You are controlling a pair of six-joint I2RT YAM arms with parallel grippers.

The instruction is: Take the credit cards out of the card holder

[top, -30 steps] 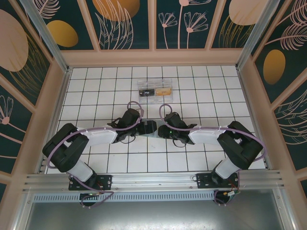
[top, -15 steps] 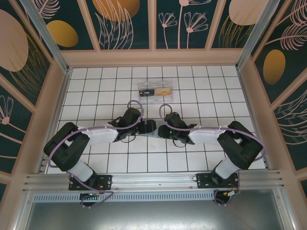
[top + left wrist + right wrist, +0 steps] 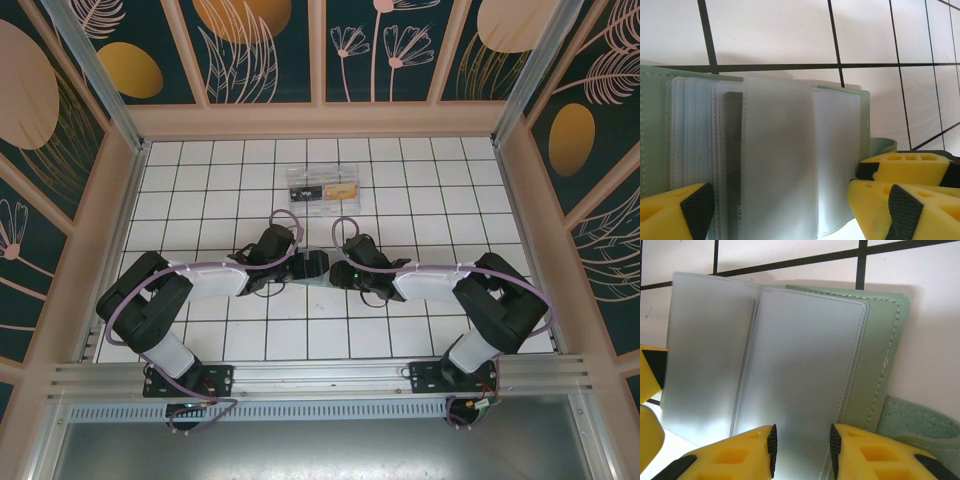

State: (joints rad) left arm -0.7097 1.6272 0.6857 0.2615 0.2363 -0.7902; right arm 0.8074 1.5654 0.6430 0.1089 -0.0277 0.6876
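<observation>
The pale green stitched card holder (image 3: 880, 350) lies open on the white tiled table (image 3: 780, 30). The right gripper (image 3: 802, 450) is part open over one frosted plastic sleeve (image 3: 805, 365), and the left gripper (image 3: 795, 215) stands wide over the dark card (image 3: 732, 150). If the left jaws catch sleeve and card together, the whole holder could be dragged.

Sage-green card holder (image 3: 875, 350) with pale stitching; frosted translucent sleeves (image 3: 805, 365); white counter (image 3: 790, 250) gridded with black lines; right tool (image 3: 801, 450) yellow with black pads.

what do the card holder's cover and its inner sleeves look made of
Cover: green leather or faux leather, matte and grainy, stitched along the edge. Sleeves: frosted, half-clear, likely soft plastic with stitched seams; a dark card shows dimly through one.
</observation>
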